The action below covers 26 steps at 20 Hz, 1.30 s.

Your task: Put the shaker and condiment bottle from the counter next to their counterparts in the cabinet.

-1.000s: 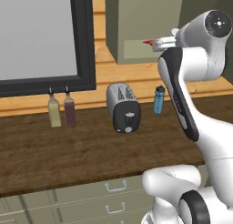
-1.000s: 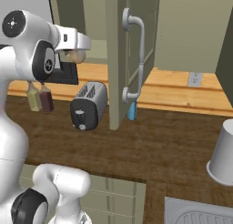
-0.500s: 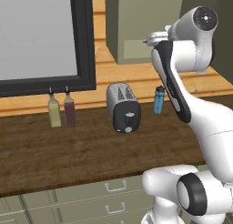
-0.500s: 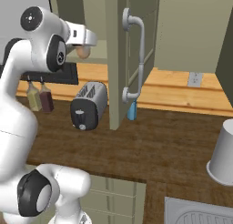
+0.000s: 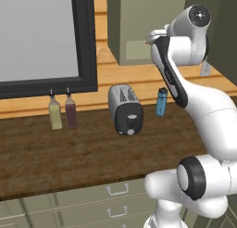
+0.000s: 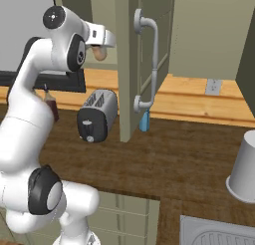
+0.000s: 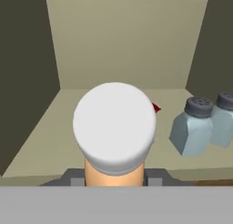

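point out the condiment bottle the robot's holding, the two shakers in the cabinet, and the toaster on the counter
condiment bottle (image 7: 114, 127): hand view, on its white cap.
nearer shaker (image 7: 192, 129): hand view, on its pale-blue body.
farther shaker (image 7: 225, 123): hand view, on its body at the picture's right edge.
toaster (image 5: 125, 109): left base view, on its front end.

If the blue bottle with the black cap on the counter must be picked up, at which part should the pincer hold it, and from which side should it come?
Grip the blue bottle around its straight body, below the black cap, coming from the front edge of the counter. It stands upright, the wall is close behind it and the toaster stands on one side, so the front is probably the freest approach. The pincer now holds the condiment bottle.
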{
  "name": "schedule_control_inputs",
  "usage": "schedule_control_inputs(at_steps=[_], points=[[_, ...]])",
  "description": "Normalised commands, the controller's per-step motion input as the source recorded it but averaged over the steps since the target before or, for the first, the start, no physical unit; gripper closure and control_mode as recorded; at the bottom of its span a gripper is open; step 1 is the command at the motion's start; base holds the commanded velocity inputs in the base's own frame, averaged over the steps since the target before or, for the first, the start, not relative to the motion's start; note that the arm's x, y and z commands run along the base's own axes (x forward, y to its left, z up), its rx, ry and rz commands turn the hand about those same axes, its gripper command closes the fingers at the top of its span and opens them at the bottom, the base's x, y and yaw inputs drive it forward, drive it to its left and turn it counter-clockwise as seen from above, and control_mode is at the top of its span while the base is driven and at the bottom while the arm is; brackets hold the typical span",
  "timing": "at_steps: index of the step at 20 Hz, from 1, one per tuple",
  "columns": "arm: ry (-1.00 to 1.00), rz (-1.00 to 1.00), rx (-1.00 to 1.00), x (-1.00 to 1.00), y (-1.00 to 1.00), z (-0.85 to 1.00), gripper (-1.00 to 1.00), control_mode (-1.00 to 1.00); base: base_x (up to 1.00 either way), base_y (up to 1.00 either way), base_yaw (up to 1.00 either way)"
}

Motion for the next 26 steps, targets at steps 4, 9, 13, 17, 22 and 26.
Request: schedule_control_inputs(at_steps=[4,9,13,17,22,26], points=[[0.04,0.0,0.0,0.11,0.0,-0.15,1.0,-1.0,0.0,0.0,0.0],[0.0,0.0,0.0,0.39,0.0,-0.16,1.0,-1.0,0.0,0.0,0.0],[0.0,0.0,0.0,0.42,0.0,-0.06,1.0,-1.0,0.0,0.0,0.0],[0.0,0.0,0.0,0.35,0.0,-0.09,1.0,-1.0,0.0,0.0,0.0],[0.07,0.0,0.0,0.33,0.0,-0.13,1.0,-1.0,0.0,0.0,0.0],[0.13,0.0,0.0,0.39,0.0,-0.19,1.0,-1.0,0.0,0.0,0.0]])
